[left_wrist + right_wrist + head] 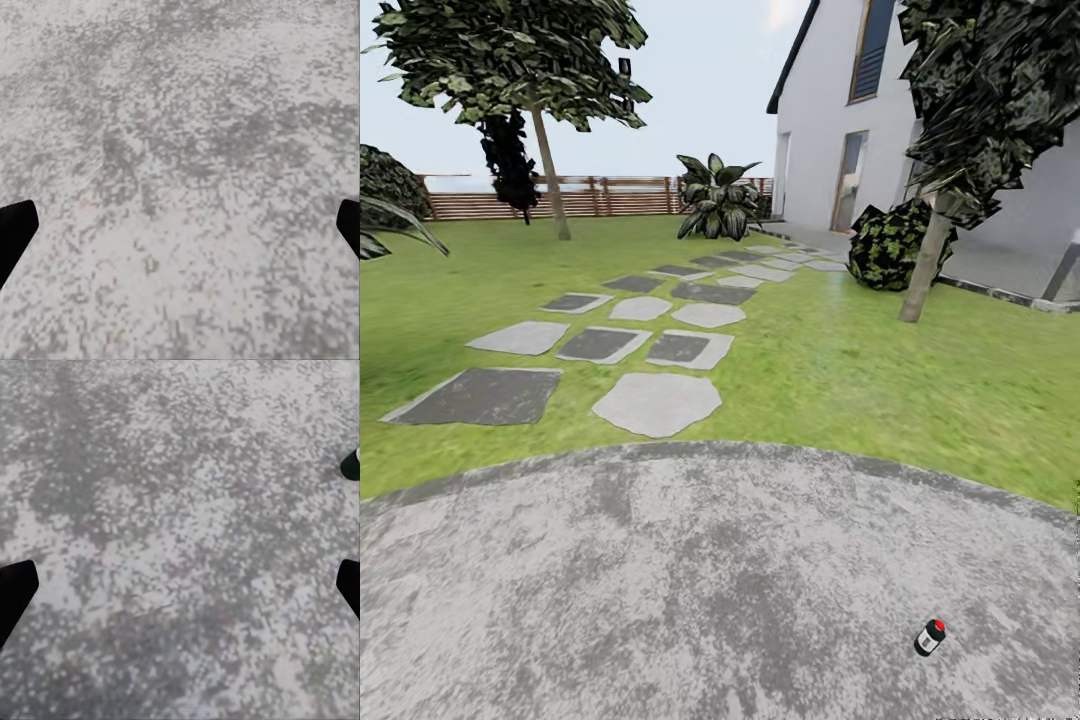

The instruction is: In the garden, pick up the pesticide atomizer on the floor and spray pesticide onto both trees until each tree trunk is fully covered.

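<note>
The pesticide atomizer (929, 637), a small dark bottle with a white band and a red spot on top, lies tilted on the grey paving at the lower right of the head view. A dark shape at the edge of the right wrist view (351, 465) looks like the same bottle. One tree trunk (549, 175) rises far off on the left near the fence. The other tree trunk (925, 268) leans on the lawn at right, beside the house. My left gripper (180, 232) and right gripper (180, 592) hang open over bare paving, fingertips wide apart, holding nothing.
A round grey paved patch (690, 590) lies underfoot, edged by lawn (840, 370). Stepping stones (657, 402) lead away toward a white house (830, 120). A dark bush (885, 245) stands by the right trunk. A broad-leaved plant (717, 197) and slat fence (610, 197) close the back.
</note>
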Controlling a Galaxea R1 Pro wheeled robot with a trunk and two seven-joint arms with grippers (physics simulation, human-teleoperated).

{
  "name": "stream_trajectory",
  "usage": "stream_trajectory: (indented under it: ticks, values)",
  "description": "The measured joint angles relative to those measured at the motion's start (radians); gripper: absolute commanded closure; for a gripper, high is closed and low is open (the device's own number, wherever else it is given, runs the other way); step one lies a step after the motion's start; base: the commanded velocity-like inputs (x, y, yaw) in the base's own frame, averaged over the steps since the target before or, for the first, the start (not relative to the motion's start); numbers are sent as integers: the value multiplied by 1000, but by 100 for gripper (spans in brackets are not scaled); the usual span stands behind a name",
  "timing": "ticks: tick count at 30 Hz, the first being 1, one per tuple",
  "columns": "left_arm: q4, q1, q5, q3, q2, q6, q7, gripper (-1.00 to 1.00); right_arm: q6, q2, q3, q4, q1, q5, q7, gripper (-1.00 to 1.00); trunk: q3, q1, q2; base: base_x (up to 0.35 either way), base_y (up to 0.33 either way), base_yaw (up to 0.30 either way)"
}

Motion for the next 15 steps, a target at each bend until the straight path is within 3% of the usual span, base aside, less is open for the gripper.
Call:
stream_trajectory:
  ticks: [15]
  values:
    - [0, 0, -1, 0, 0, 0, 0, -100, 0, 0, 0, 0, 0, 0, 0, -100, 0, 0, 0, 180, 295, -289]
